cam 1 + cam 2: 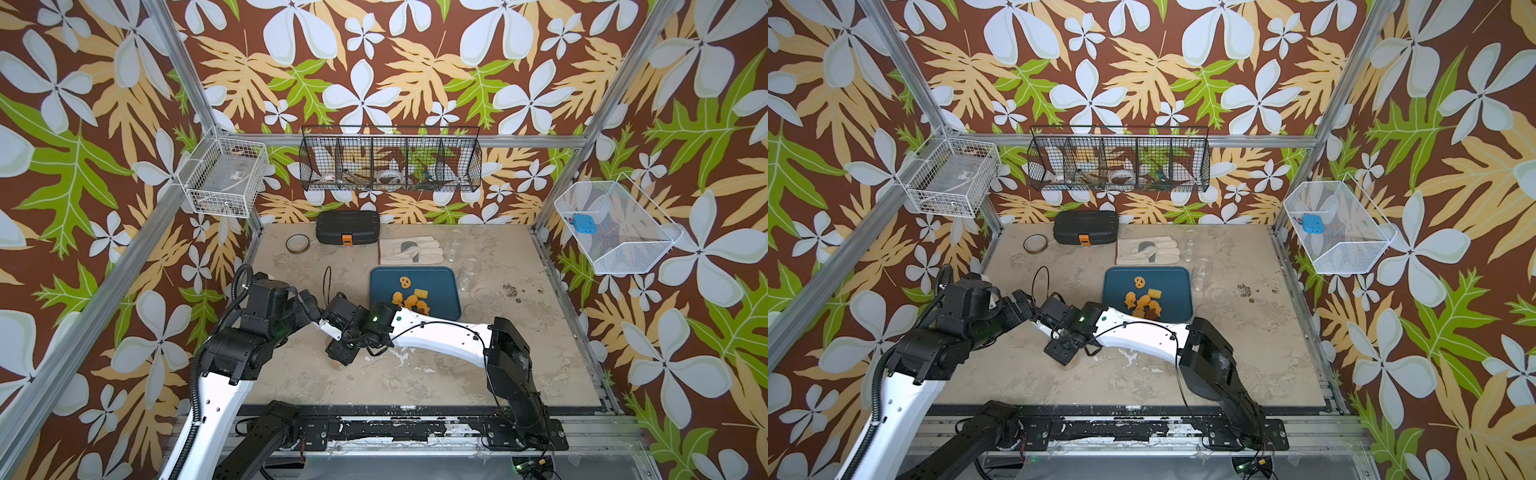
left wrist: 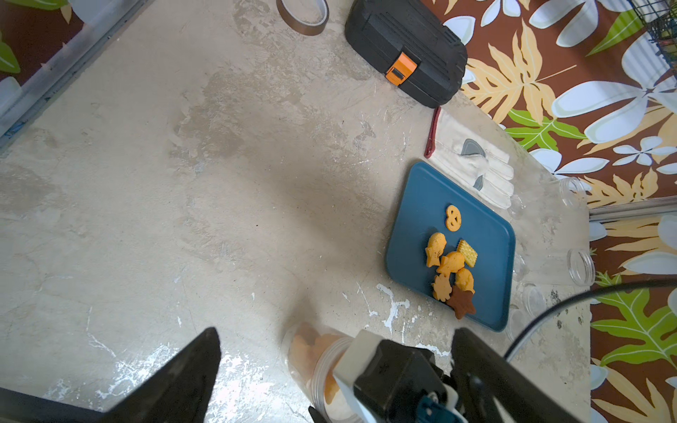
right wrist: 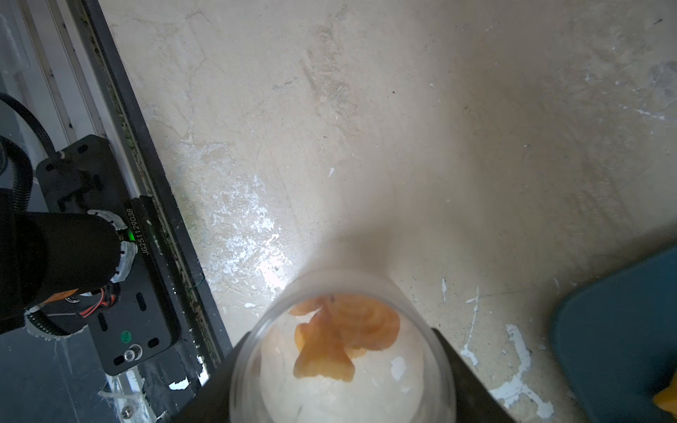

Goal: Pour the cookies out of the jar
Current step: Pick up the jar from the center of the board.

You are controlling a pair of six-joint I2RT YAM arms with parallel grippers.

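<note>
A clear jar [image 2: 311,351] stands on the table left of the blue tray [image 1: 440,282], with orange cookies [image 3: 340,329] in its bottom. My right gripper [image 3: 340,381] reaches down over it, and its black fingers [image 3: 465,377] press against both sides of the jar. In both top views the right gripper [image 1: 343,352] hides nearly all of the jar. My left gripper [image 2: 335,331] hovers close by, open wide, holding nothing. Several more cookies [image 1: 409,297] lie loose on the tray [image 2: 417,205], mostly orange, with one brown star.
At the back stand a black tool case [image 1: 347,226], a tape roll [image 1: 297,243] and a white work glove [image 1: 411,249]. Empty clear jars [image 1: 469,274] lie right of the tray. A black cable loops up from my right wrist. Wire baskets hang on the walls.
</note>
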